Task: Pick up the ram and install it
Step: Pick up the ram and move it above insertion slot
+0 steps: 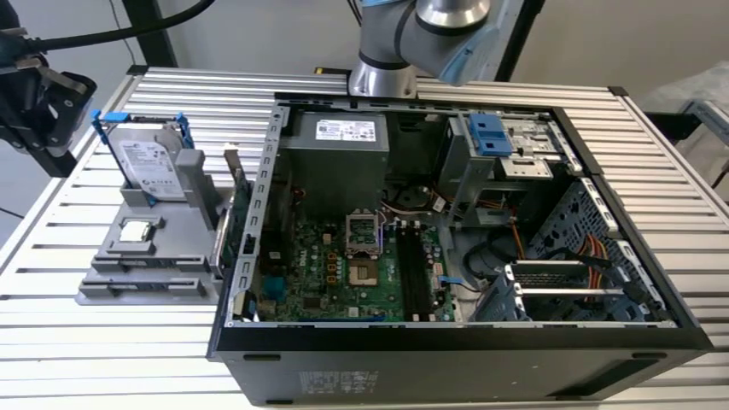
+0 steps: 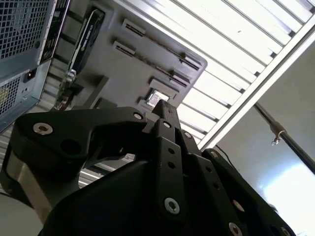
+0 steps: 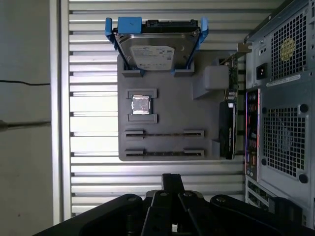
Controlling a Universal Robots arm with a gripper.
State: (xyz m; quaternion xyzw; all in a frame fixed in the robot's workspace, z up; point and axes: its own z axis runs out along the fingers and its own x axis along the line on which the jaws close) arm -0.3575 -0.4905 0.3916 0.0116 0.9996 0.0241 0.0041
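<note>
1. The pincer [image 3: 172,180] hangs over the slatted desk [image 1: 137,359] at the exterior view's left edge, off the grey tray [image 3: 172,108] and touching nothing
2. In both wrist views its two fingertips meet in one dark tip, pressed together with nothing between them
3. The ram [image 3: 165,133] is still on the tray, seen edge-on as a thin dark strip held between two end brackets. Its chips cannot be made out from this angle
4. A second strip of the same kind sits in the next holder, parallel to it and just beside it. I cannot tell the two apart
5. The ram's long axis runs parallel to the broad face of the hard drive [image 3: 157,51] in its blue frame. One end points at the computer case [image 1: 456,359] and the other points away from it
6. The processor chip [image 3: 141,105] lies between the hard drive and the ram, apart from both
7. An expansion card [image 3: 227,128] stands on edge along the tray's side nearest the case, at a right angle to the ram and near its case-side end
8. The case lies open on the desk with the motherboard [image 1: 330,273] facing up. The long dark memory slots [image 1: 412,273] run from the case's near wall towards its far wall, crosswise to the ram as it lies
</note>
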